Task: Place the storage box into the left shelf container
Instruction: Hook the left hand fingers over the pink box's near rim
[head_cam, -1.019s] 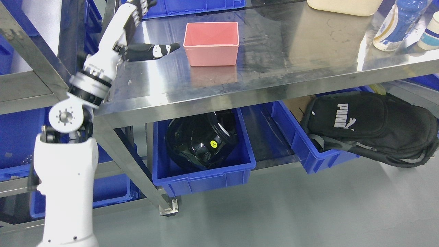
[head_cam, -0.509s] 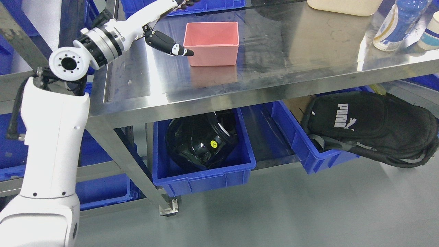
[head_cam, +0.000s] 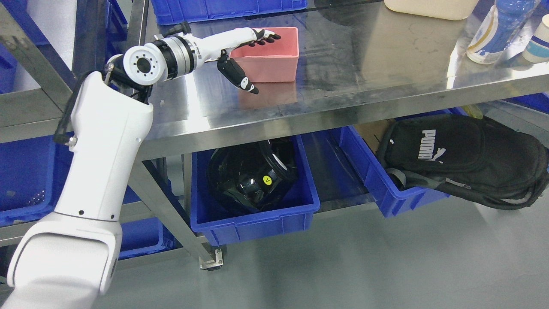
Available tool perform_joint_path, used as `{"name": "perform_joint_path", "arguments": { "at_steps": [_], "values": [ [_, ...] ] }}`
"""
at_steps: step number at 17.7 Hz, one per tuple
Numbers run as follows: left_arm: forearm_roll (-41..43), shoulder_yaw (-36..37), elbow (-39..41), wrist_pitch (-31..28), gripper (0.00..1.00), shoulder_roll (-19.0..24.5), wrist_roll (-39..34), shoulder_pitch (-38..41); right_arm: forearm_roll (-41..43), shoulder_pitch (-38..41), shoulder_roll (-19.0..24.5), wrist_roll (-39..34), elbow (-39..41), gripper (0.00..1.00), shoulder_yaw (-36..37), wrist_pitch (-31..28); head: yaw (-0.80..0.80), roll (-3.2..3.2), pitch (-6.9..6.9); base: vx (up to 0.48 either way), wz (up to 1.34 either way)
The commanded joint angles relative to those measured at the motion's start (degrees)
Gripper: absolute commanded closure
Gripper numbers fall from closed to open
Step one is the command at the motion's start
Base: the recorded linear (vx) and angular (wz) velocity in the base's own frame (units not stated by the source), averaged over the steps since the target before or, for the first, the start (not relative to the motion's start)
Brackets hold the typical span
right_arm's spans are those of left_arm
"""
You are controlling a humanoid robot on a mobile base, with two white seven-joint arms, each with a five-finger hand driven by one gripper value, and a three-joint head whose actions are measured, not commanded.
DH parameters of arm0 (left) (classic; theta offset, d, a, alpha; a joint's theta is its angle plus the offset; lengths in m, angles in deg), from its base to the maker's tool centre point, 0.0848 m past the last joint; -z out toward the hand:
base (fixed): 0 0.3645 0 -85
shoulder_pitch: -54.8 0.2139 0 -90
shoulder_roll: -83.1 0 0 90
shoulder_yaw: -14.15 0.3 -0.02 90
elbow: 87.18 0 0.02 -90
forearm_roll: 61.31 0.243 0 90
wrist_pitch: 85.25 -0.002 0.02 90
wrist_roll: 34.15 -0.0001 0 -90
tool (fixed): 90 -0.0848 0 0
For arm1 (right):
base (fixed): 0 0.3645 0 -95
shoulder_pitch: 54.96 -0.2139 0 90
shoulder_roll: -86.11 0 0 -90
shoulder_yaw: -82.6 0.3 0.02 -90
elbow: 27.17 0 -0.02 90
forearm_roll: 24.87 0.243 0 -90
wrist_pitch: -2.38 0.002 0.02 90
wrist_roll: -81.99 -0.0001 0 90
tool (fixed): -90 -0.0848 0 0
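1. Head view: the left robot hand [head_cam: 244, 53] reaches in from the left over the steel tabletop [head_cam: 343, 81] to the pink storage box [head_cam: 268, 56].
2. Its fingers [head_cam: 266, 36] lie stretched out over the open top of the box at its near-left corner, while the dark thumb [head_cam: 238, 77] points down in front of the box's front wall. The hand is spread, straddling the left corner, and not clamped on the box; whether it touches the rim cannot be told.
3. The storage box stands upright on the tabletop, toward its back left part, empty inside as far as can be seen.
4. At the far right of the tabletop stand a blue and white bottle [head_cam: 497, 28] and a cup [head_cam: 538, 43]; a cream container [head_cam: 429, 8] sits at the top edge.
5. Under the tabletop, a blue bin [head_cam: 257, 223] holds a black helmet [head_cam: 251, 176]; a second blue bin [head_cam: 386, 193] to its right carries a black bag [head_cam: 467, 159].
6. On the left, blue shelf containers [head_cam: 21, 180] sit in a steel shelf frame [head_cam: 34, 107].
7. The right arm does not show.
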Motion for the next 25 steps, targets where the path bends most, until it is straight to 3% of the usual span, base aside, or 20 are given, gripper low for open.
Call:
{"name": "perform_joint_path", "arguments": {
  "at_steps": [1,6,10,13,15,17,18,25],
  "values": [
    [6.12,3.73,-15.24,0.32,0.05,-5.41,-1.48,-3.54,0.18,0.44,-1.0,0.03,1.0,0.0,0.0,0.03,0.0,0.0,0.0,0.0,0.0],
    [6.12,3.55,-18.41,0.4,0.32,-5.41,-4.3,-4.95,0.18,0.44,-1.0,0.03,1.0,0.0,0.0,0.03,0.0,0.0,0.0,0.0,0.0],
    [6.04,2.68,-18.67,0.58,0.43,-5.41,-5.44,-4.86,0.18,0.44,-1.0,0.03,1.0,0.0,0.0,0.03,0.0,0.0,0.0,0.0,0.0],
    [6.04,0.66,-18.76,1.72,0.62,-5.41,-7.11,-4.78,0.18,0.44,-1.0,0.03,1.0,0.0,0.0,0.03,0.0,0.0,0.0,0.0,0.0],
    [6.04,-2.58,-18.93,5.31,0.85,-5.41,-7.55,-4.51,0.18,0.44,-1.0,0.03,1.0,0.0,0.0,0.03,0.0,0.0,0.0,0.0,0.0],
    [6.04,-4.7,-19.55,7.78,0.96,-5.41,-7.64,-4.16,0.18,0.44,-1.0,0.03,1.0,0.0,0.0,0.03,0.0,0.0,0.0,0.0,0.0],
    [5.95,-6.27,-19.46,8.57,0.99,-5.41,-7.73,-4.07,0.18,0.44,-1.0,0.03,1.0,0.0,0.0,0.03,0.0,0.0,0.0,0.0,0.0],
    [5.51,-14.28,-17.19,16.05,1.0,-5.41,-10.01,-4.34,0.18,0.44,-1.0,0.03,1.0,0.0,0.0,0.03,0.0,0.0,0.0,0.0,0.0]
  ]
}}
